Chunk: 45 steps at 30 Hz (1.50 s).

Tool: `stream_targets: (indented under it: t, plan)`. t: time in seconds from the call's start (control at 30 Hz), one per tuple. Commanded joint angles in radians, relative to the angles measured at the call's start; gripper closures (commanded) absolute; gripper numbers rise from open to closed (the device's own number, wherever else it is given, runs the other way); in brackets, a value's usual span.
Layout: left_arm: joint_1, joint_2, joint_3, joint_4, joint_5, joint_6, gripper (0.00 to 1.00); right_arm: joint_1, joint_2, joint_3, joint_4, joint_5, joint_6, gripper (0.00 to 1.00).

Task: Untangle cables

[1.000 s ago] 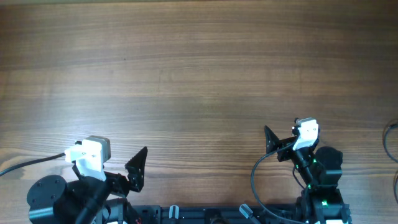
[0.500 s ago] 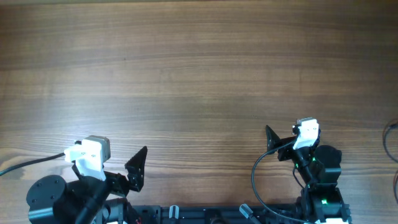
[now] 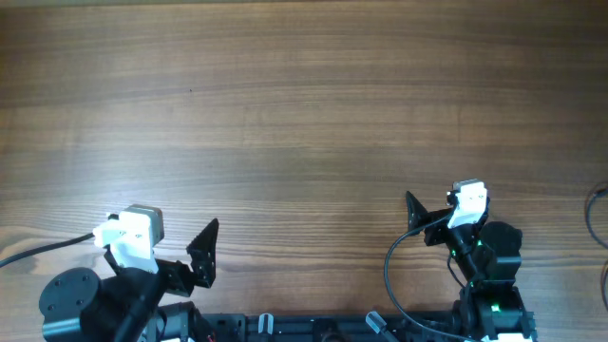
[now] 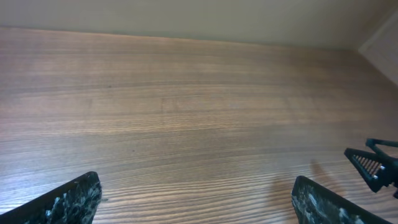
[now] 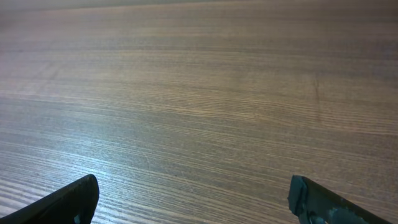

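Observation:
A thin dark cable [image 3: 598, 200] shows only as a short loop at the far right edge of the overhead view; the rest of it is out of frame. My left gripper [image 3: 167, 251] is open and empty at the near left edge of the wooden table [image 3: 304, 123]; its wrist view [image 4: 196, 208] shows only bare wood between the fingers. My right gripper [image 3: 440, 217] is open and empty at the near right, well left of the cable; its wrist view [image 5: 193, 202] shows only bare wood too.
A black robot lead [image 3: 391, 271] curves beside the right arm's base, and another black lead [image 3: 43, 249] runs off to the left of the left arm. The right gripper's fingertip [image 4: 372, 165] shows at the right of the left wrist view.
My left gripper has shifted slightly to the left. The right arm and the cable have not moved.

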Motion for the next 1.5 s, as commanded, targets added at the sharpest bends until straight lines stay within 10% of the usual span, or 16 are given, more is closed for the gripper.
stream_targets:
  t: [0.0, 0.4, 0.73, 1.13, 1.47]
  plan:
    - [0.005, -0.007, -0.002, 0.006, -0.016, 0.005, 0.0, 0.0, -0.082, -0.005, 0.002, 0.017, 0.006, 0.0]
    - [0.005, -0.007, -0.002, 0.014, -0.016, 0.005, 0.0, -0.067, -0.386, -0.005, 0.005, 0.017, 0.006, 0.0]
    - [0.005, -0.007, -0.002, 0.051, 0.008, -0.019, 0.0, -0.071, -0.381, -0.006, 0.003, 0.017, 0.006, 0.0]
    - [0.005, -0.007, -0.002, 0.157, 0.139, -0.322, 0.0, -0.071, -0.381, -0.006, 0.003, 0.017, 0.006, 0.0]
    - [0.005, -0.007, -0.15, 0.21, 0.166, -0.257, 0.0, -0.071, -0.381, -0.006, 0.002, 0.017, 0.006, 0.0]
